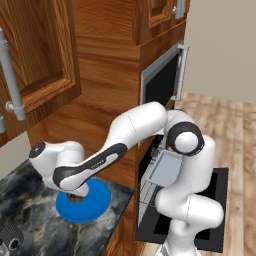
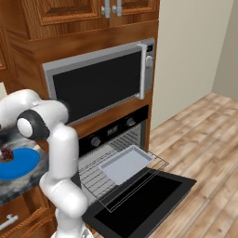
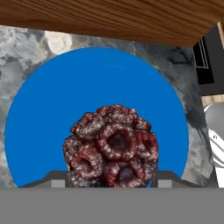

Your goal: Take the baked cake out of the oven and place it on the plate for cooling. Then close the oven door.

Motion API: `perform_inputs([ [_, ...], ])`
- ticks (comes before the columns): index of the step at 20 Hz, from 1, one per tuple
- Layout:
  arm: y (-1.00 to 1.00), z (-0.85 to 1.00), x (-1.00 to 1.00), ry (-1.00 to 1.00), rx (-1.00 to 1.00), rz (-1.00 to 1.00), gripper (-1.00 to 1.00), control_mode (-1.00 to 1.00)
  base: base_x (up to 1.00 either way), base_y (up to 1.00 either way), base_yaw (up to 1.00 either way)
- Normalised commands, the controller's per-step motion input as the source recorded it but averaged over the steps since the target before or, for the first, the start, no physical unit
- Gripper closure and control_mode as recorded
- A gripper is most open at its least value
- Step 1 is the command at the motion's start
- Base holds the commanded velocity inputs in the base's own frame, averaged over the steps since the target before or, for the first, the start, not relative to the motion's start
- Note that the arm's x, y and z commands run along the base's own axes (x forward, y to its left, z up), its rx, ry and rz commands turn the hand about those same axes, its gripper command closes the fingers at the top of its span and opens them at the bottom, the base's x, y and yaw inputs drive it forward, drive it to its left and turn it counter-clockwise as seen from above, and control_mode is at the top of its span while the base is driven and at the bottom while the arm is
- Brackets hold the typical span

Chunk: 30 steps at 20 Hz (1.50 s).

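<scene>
Baked cake (image 3: 111, 146) held over the blue plate (image 3: 52, 109); oven door (image 2: 144, 202) not yet shut.
The cake is pinched in the pincer (image 3: 111, 177) above the plate on the surface (image 1: 30, 225); release and door closing are judged left.

No text, label, brand or number can be read on anything in these pictures.
</scene>
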Motion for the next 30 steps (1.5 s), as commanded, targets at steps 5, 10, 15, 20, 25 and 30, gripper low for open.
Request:
perform_inputs([
  [5,0.00,-0.29,-0.15,-0.06,0.03,-0.25,1.00,-1.00,0.00,0.00,0.00],
  [10,0.00,-0.24,-0.14,-0.07,0.03,-0.24,1.00,-1.00,0.00,0.00,0.00],
  [15,-0.07,-0.15,-0.11,-0.07,0.04,-0.23,1.00,-1.00,0.00,0.00,0.00],
  [20,-0.13,-0.06,-0.08,-0.06,0.04,-0.20,1.00,-1.00,0.00,0.00,0.00],
  [25,-0.06,0.00,-0.02,-0.06,0.03,-0.17,1.00,-1.00,0.00,0.00,0.00],
  [30,0.00,0.00,0.00,-0.04,0.02,-0.16,1.00,-1.00,0.00,0.00,0.00],
])
